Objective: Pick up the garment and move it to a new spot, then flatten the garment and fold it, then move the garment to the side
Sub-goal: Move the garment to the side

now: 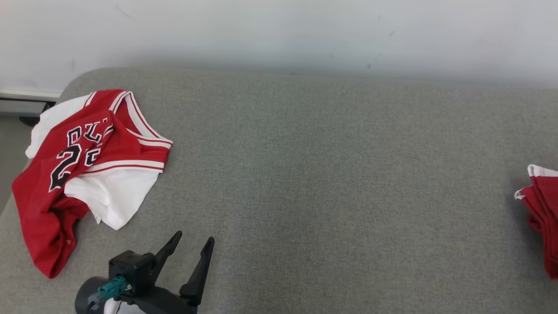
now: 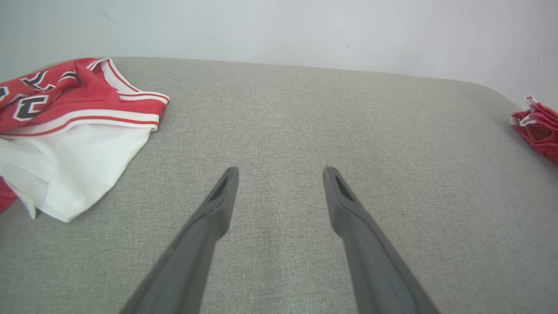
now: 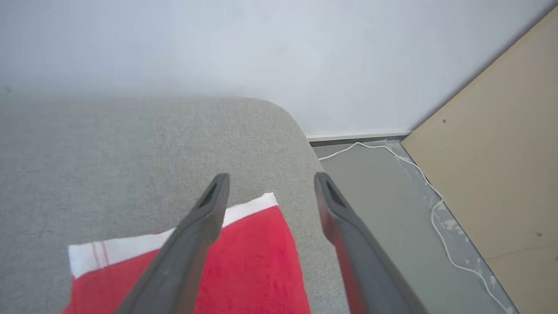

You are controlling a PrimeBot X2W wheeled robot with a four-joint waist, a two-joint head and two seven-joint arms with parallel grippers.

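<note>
The garment (image 1: 542, 205) is a folded red piece with white trim, lying at the far right edge of the grey padded surface (image 1: 331, 174); it also appears at the right in the left wrist view (image 2: 538, 131). My right gripper (image 3: 271, 175) hovers open just above the garment (image 3: 255, 257), its fingers apart with nothing between them. Low on the left of the surface, my left gripper (image 1: 195, 236) is open and empty. In its own wrist view the left gripper (image 2: 280, 171) points across bare grey fabric.
A crumpled red and white jersey (image 1: 87, 161) with black numbers lies at the left end of the surface, beside the left gripper (image 2: 65, 131). Past the right end are the floor, a white cable (image 3: 436, 209) and a tan board (image 3: 501, 165). A white wall stands behind.
</note>
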